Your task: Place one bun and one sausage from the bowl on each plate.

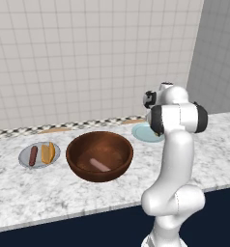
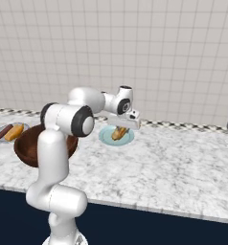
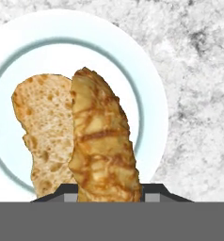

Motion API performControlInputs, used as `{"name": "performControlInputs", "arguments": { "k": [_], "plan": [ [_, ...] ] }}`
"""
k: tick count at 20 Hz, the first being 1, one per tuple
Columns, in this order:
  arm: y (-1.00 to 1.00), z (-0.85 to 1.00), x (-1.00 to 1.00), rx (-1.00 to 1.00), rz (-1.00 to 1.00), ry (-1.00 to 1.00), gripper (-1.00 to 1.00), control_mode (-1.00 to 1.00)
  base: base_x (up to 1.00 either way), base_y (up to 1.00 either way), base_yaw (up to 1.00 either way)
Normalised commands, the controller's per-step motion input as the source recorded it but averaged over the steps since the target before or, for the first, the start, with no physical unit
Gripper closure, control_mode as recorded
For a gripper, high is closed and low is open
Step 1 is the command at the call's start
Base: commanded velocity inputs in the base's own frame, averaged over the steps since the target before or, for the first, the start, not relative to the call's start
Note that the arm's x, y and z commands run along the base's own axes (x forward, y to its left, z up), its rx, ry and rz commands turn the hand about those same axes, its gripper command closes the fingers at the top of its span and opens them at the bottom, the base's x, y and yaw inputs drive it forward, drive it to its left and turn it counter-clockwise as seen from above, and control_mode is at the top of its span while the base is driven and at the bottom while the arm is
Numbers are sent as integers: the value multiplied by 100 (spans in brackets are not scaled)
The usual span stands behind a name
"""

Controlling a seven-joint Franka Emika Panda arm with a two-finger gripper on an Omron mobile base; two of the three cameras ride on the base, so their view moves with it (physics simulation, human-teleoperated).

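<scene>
One plate (image 1: 26,159), grey and far left, is already being occupied by a bun (image 1: 48,153) and sausage (image 1: 33,155); one sausage (image 1: 99,165) is waiting in the bowl (image 1: 76,157). Right base view: the gripper (image 2: 120,128) is being held over the blue-green plate (image 2: 106,137). Hand view: a second bun (image 3: 102,141) is being gripped between partly closed jaws above it.

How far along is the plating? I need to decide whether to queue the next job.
Done: the grey plate holds a sausage and a bun. In hand: the gripper holds a second bun over the blue-green plate. Left: release it, then move the last sausage from the bowl there.
</scene>
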Motion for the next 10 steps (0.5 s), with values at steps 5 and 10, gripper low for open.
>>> {"name": "performControlInputs", "arguments": {
  "k": [5,10],
  "plan": [
    [0,-31,14,0,0,0,100,-100,0,0,0],
    [0,-14,4,0,0,0,100,-100,0,0,0]
  ]
}}
